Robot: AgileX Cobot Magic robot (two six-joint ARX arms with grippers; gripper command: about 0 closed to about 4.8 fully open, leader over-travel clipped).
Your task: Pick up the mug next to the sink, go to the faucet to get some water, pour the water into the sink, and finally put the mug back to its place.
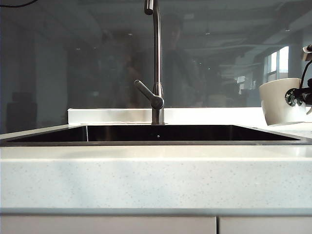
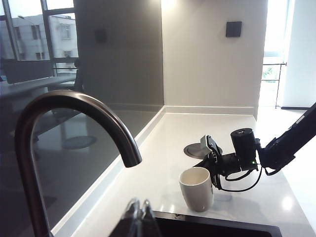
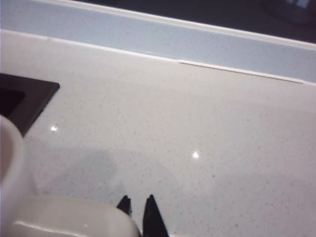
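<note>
Right hand [image 2: 213,165] grips white ceramic Starbucks mug [image 1: 282,101], lifted just off the pale speckled bench [image 1: 156,175] right of the dark steel-rimmed sink [image 1: 156,142].
Mug looks rigid, glazed-slippery, chippable; handle-side hold seems safest. Left hand [image 2: 139,213] clenched empty, near the brushed-steel curved faucet [image 1: 156,58].

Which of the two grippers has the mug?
The right gripper, beside the sink, grips the white mug lifted off the counter; the left gripper is shut and empty near the faucet.
</note>
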